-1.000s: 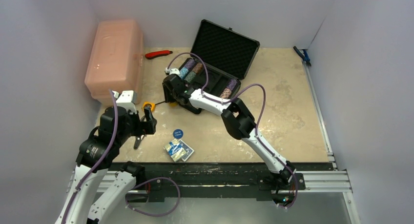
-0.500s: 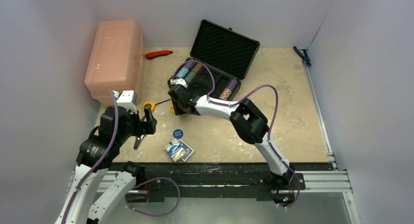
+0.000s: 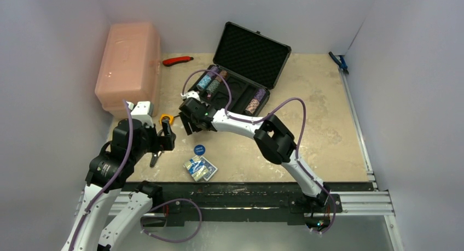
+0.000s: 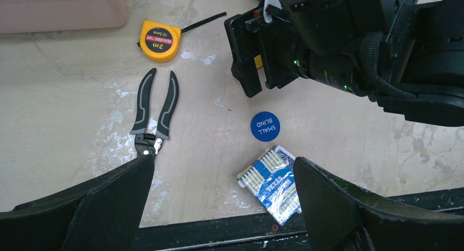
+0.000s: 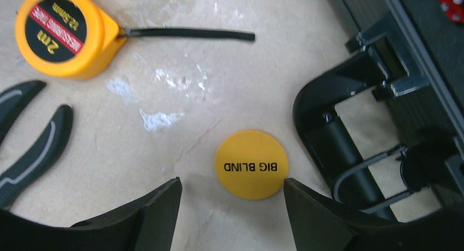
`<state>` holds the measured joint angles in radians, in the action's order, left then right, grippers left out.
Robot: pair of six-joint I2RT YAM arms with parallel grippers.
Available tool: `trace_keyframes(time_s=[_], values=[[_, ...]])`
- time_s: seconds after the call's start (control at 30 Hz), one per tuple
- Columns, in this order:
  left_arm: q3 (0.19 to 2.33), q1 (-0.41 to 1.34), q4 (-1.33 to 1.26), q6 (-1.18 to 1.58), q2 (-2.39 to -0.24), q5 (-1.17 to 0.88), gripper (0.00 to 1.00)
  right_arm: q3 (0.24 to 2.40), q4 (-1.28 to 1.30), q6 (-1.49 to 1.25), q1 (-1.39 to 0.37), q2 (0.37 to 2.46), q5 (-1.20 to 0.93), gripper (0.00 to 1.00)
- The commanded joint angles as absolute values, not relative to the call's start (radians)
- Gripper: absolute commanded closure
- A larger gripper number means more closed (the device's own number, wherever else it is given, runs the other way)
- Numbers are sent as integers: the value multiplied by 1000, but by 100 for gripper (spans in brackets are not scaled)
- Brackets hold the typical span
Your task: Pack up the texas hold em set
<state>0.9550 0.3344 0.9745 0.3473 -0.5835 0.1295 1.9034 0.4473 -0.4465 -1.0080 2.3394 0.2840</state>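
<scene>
Reading the labels first: a yellow disc [image 5: 251,164] says "BIG BLIND", a blue disc [image 4: 265,126] says "SMALL BLIND", the card deck [image 4: 272,184] shows "TEXAS", and the tape measure [image 5: 60,32] is marked "2m". The right tool [image 5: 230,193] hangs over the yellow disc with its fingers apart, one on either side, gripping nothing. In the right wrist view the handle [image 5: 350,152] of the case lies just right of that disc. The left tool [image 4: 223,163] is also spread wide and empty, above the near-left part of the desk [image 3: 328,130].

The black case [image 3: 251,54] sits at the far middle with its lid propped open toward the far wall. Its long axis runs left to right, slanting nearer at the right, and chip stacks [image 3: 210,82] lie in its slots. The blue disc and the deck rest on the desk near the front edge, the deck nearer and lying askew. Pliers [image 4: 156,111] lie left of the blue disc, handles toward the tape measure.
</scene>
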Motion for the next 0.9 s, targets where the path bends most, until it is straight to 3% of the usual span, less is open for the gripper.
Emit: trace_keyframes(time_s=[0.0,0.37,0.73,0.87], values=[[952,330,956,333,-591,128,1,1999,496,-424,-1005,2358,337,25],[953,330,956,331,-597,130,1,2008,491,-424,-1005,2406,338,25],[953,330,956,333,-598,134,1,2010,482,-419,-1003,2459,337,39],[953,330,957,332,-598,134,1,2000,483,-417,-1003,2462,332,40]])
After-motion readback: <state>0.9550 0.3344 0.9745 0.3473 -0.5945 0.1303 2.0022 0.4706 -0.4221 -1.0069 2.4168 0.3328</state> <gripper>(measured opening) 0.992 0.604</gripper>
